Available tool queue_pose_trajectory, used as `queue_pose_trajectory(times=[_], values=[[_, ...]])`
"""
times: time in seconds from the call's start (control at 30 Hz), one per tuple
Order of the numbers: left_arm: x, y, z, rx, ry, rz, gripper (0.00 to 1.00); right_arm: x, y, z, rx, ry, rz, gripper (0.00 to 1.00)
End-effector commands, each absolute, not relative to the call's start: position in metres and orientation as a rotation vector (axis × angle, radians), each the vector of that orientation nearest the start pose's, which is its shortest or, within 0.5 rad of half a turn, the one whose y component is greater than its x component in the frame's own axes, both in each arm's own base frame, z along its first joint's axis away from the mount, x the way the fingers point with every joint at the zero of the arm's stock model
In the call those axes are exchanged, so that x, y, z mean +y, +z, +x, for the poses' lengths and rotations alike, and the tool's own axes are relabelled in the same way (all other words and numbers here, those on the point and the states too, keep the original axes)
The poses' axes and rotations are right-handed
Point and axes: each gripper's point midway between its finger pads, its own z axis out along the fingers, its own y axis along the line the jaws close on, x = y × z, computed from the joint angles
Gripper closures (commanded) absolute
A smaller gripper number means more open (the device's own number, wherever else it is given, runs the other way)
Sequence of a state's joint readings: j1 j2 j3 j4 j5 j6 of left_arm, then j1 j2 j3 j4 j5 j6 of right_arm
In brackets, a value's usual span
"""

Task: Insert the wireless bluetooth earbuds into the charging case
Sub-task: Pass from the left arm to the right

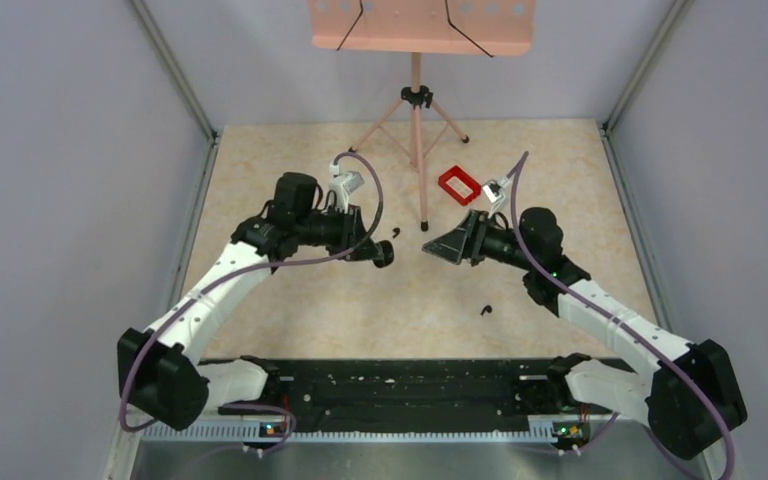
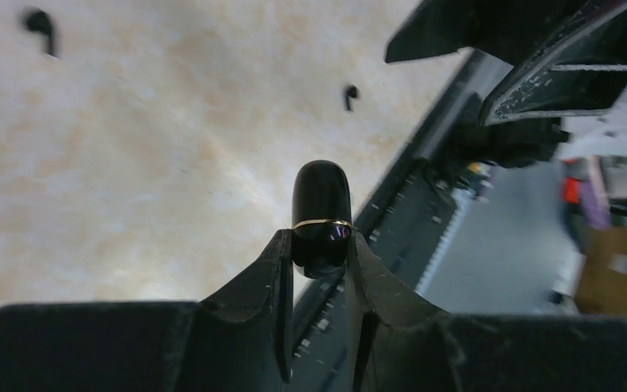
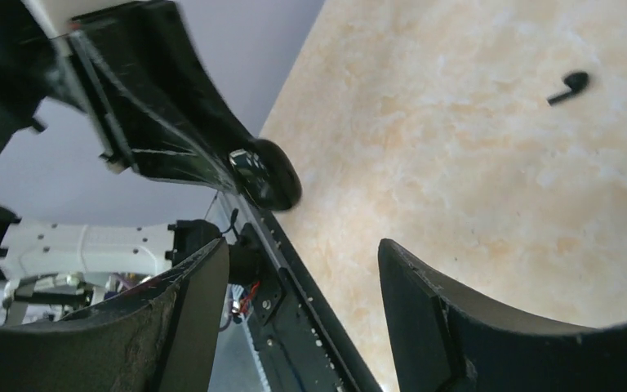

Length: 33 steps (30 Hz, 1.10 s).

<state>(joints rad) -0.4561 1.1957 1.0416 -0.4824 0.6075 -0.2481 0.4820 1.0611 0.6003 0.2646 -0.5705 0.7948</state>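
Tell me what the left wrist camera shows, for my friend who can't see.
The left gripper pinches a shiny black case over a beige table. Two tiny black earbuds lie on it, one top left, one near the top middle.

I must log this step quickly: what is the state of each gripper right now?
Left gripper: closed, holding the charging case.
Right gripper: open, holding nothing.
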Motion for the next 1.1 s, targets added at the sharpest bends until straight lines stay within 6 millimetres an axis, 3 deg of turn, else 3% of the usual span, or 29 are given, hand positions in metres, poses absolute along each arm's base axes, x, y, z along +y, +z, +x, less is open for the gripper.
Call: queue_pose_trajectory(times=[0.0,0.1,0.23,0.43,0.5,0.93,1.0,1.07], values=[[-0.258,0.267,0.197,2.155,-1.652,0.644,1.0,0.276,0.259,0.231,1.707,1.49,-0.396,0.34],[-0.259,0.271,0.197,2.14,-1.769,0.625,1.0,0.285,0.264,0.224,1.643,1.596,-0.451,0.33],[-0.259,0.274,0.2,2.127,-1.77,0.614,1.0,0.295,0.268,0.211,1.618,1.707,-0.526,0.28],[-0.26,0.274,0.205,2.115,-1.792,0.58,1.0,0.315,0.262,0.203,1.676,1.709,-0.607,0.29],[-0.26,0.275,0.204,2.109,-1.794,0.58,1.0,0.319,0.258,0.202,1.701,1.711,-0.617,0.32],[-0.258,0.273,0.2,2.106,-1.797,0.586,1.0,0.325,0.28,0.193,1.551,1.956,-0.578,0.52],[-0.258,0.274,0.201,2.1,-1.792,0.589,1.0,0.326,0.282,0.19,1.537,2.003,-0.59,0.58],[-0.258,0.274,0.201,2.097,-1.79,0.59,1.0,0.327,0.282,0.188,1.533,2.042,-0.602,0.73]])
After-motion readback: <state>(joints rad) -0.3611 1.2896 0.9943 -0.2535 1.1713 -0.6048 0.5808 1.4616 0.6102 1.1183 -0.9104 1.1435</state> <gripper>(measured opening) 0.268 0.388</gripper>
